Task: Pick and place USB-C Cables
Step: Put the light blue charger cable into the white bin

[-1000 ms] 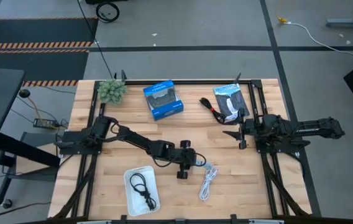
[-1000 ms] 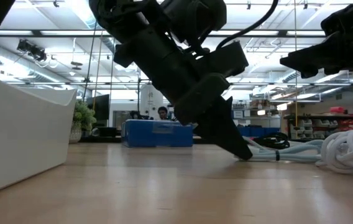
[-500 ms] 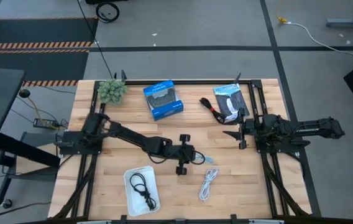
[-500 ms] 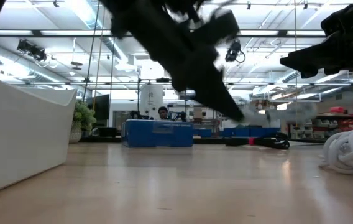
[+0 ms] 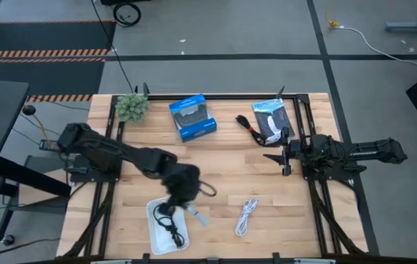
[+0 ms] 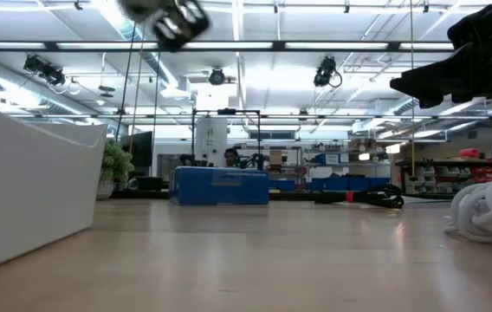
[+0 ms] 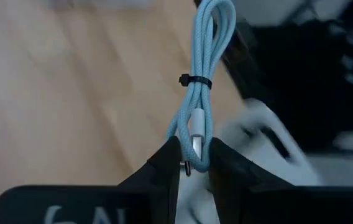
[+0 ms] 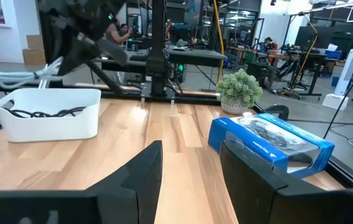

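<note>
I'm looking at two dark, near-black arms built of jointed segments. The left arm (image 5: 120, 155) is showing rounded, bulky links with a thin dark cable looping out beside its wrist. The right arm (image 5: 355, 154) is showing a long boxy forearm with ribbed detailing. In the left wrist view its fingers (image 7: 164, 171) are appearing matte black and wedge-shaped, and pale lettering is showing on the housing beneath. The right fingers (image 8: 142, 177) are looking flat, black and angular.
</note>
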Controlling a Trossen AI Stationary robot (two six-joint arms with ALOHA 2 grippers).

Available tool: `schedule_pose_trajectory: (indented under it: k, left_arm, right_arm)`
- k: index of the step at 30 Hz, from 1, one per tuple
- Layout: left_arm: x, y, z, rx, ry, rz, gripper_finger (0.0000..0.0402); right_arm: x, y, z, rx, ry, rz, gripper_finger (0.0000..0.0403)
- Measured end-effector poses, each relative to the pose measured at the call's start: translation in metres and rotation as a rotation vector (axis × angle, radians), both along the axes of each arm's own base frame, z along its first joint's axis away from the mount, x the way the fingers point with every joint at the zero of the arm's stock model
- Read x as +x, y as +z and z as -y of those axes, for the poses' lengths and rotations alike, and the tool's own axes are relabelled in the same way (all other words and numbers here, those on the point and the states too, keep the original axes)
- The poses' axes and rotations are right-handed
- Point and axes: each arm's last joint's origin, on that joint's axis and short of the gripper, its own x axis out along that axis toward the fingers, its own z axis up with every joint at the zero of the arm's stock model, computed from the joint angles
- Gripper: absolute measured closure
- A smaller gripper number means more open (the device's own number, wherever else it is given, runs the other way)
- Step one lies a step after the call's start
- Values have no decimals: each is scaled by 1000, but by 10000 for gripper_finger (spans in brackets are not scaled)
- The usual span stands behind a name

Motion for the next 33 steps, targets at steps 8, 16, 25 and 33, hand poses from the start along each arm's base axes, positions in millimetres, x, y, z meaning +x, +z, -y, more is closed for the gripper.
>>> schedule_pose_trajectory:
  k: [8, 16, 25, 33]
  left_arm:
    - [-48, 3, 27, 175, -93, -199, 323]
    - [-63, 0, 49, 346, -246, -136, 325]
    - [-66, -13, 70, 448, -397, -82, 327]
    - [-61, -33, 79, 504, -470, -102, 325]
  right_arm:
    - [0, 0, 0, 0, 0, 1, 234]
    - [0, 1, 0, 0, 1, 8, 234]
    - [0, 2, 0, 0, 0, 15, 234]
    - [0, 3, 0, 0, -1, 30, 234]
